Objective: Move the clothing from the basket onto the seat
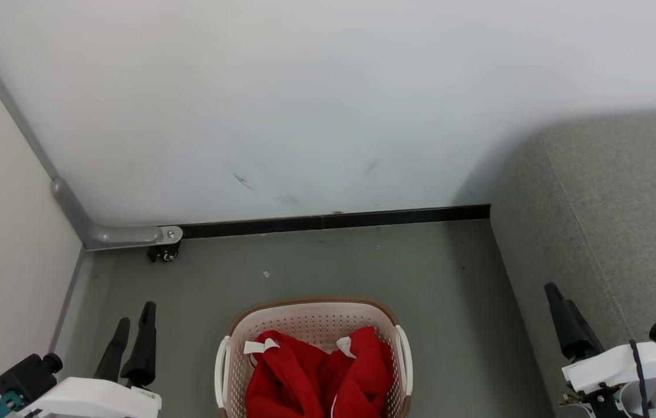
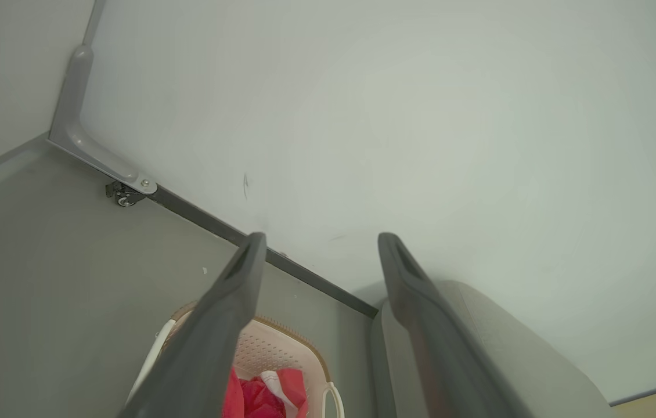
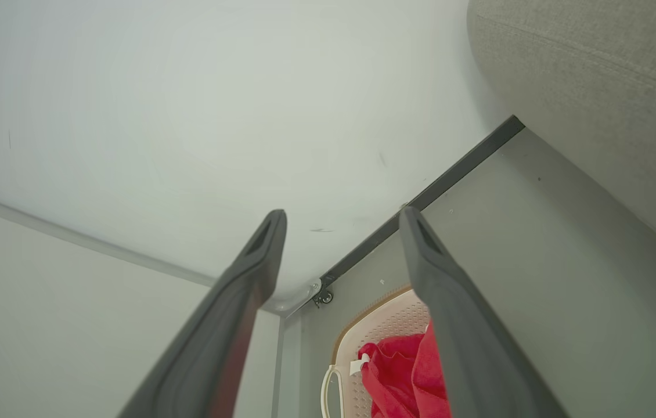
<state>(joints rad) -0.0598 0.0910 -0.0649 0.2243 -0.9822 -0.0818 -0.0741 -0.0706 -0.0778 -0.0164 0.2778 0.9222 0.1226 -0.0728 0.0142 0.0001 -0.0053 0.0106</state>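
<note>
Beside the seat (image 1: pixel 612 220), clothing (image 1: pixel 316 377) fills the basket (image 1: pixel 310 316); both grippers apparently wide, empty.

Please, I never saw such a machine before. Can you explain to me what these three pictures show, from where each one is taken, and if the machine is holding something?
It is a robot with two arms. The head view looks down: its left gripper and right gripper are both open and hold nothing. Between them, on the grey floor, stands the basket with the clothing inside. The seat is on the right. The other two pictures come from cameras on the wrists, each looking along that arm's own two dark fingers toward the white wall.
</note>
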